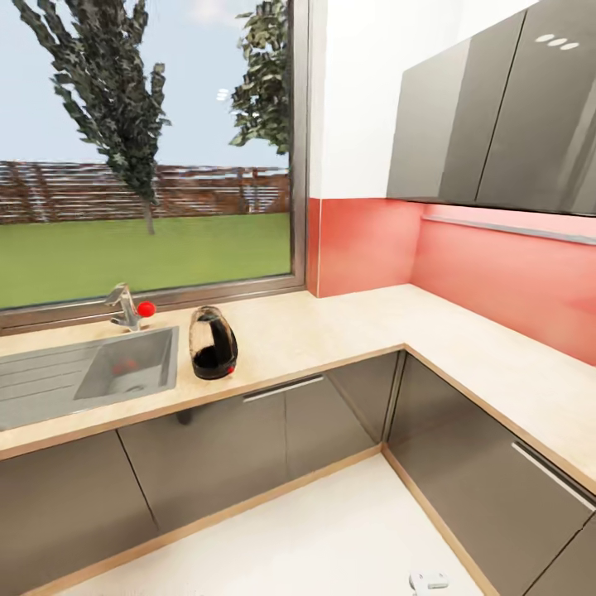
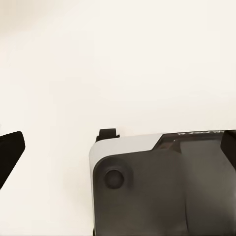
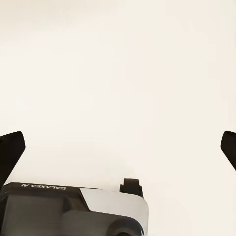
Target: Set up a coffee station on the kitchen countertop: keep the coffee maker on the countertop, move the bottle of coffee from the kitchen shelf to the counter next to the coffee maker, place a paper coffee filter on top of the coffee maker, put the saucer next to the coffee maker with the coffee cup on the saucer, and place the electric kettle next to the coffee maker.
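Countertop: kitchen countertop (image 1: 331,335), L-shaped, below a window.
Sink: steel sink (image 1: 99,372), at its left end.
Kettle: electric kettle (image 1: 213,343), upright just beside the sink.
Left gripper (image 2: 118,145): fingers spread wide, holding nothing.
Right gripper (image 3: 120,147): fingers spread wide, holding nothing.

Beige countertop (image 1: 331,331), coral-red backsplash (image 1: 364,244), seemingly black-filled kettle (image 1: 213,343).

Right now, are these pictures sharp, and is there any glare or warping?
Head view: bright daylight, straight edges lean as through a wide lens, white glints on the upper cabinet, the kettle glossy and slightly soft. Both wrist views: pale floor washed out and featureless, with dark pincer fingertips at the sides.
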Motion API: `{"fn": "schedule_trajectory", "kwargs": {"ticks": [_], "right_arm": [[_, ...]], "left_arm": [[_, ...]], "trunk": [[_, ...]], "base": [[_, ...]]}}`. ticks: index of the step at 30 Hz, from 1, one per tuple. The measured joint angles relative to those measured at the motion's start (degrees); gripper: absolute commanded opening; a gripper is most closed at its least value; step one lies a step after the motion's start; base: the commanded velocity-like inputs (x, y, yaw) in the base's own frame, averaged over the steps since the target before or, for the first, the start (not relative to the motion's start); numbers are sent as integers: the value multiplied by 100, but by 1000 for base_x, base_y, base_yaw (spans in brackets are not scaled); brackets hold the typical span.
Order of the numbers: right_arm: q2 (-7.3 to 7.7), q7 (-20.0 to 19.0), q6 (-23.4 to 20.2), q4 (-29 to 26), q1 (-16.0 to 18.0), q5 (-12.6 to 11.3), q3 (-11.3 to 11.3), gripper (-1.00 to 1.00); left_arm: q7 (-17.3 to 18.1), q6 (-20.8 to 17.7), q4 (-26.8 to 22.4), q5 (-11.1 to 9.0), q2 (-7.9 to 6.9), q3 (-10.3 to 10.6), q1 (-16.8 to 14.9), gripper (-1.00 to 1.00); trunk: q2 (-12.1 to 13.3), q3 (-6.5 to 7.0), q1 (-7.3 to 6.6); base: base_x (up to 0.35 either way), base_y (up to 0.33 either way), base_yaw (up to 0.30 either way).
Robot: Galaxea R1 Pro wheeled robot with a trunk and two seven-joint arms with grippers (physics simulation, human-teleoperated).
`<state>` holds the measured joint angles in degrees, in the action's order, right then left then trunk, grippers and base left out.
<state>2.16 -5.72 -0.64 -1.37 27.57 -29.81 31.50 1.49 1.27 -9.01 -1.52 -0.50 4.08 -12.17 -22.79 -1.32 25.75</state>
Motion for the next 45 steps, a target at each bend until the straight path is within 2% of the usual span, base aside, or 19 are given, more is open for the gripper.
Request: {"fn": "schedule_trajectory", "kwargs": {"ticks": [32,45], "right_arm": [[0,0,0,0,0,0,1,100],[0,1,0,1,1,0,0,100]], "left_arm": [[1,0,-8,0,0,4,9,100],[1,0,-8,0,0,0,8,100]], "trunk": [[0,0,0],[0,0,-1]], "base": [[0,-2,278],[97,-246,278]]}}
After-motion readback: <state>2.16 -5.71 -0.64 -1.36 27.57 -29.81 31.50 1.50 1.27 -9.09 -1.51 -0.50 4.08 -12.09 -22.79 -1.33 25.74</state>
